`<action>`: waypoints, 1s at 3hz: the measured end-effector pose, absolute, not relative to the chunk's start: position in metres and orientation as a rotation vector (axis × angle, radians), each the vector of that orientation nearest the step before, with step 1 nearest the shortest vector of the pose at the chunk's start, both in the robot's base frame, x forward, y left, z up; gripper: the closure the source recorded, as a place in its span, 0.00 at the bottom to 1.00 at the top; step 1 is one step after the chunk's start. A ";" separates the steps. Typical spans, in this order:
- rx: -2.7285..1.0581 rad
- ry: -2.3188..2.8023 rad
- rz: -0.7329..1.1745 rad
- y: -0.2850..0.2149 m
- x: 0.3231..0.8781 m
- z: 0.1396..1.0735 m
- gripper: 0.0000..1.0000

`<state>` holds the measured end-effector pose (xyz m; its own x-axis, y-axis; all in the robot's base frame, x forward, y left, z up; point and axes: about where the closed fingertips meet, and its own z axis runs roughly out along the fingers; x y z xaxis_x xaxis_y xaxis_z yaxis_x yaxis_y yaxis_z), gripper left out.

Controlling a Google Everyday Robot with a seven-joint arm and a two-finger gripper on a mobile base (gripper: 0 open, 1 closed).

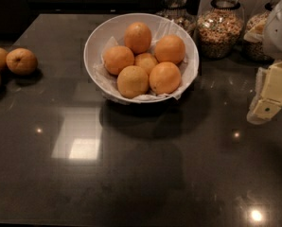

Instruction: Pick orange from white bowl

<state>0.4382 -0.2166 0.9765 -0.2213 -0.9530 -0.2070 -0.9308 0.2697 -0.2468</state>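
We spot the gripper (268,98) at the countertop's (131,174) right edge, wide open; orange (164,77) sits in white bowl (91,46).

The dark surface (141,174) carries the white bowl (94,46) at centre, brownish fruits (21,61) at left, glass jars (220,27) behind. The claw (264,109) hovers over its right edge.

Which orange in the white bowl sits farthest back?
The orange by the white bowl's back rim, behind the other five; the pincer hangs right of the bowl.
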 end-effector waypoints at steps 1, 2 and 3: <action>-1.724 2.231 -0.099 -0.217 0.438 0.976 0.00; -1.714 2.197 -0.056 -0.200 0.442 0.971 0.00; -1.713 2.115 -0.011 -0.167 0.455 0.964 0.00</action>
<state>0.4549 -0.1665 0.9644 -0.1552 -0.9373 -0.3120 -0.9341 0.2421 -0.2625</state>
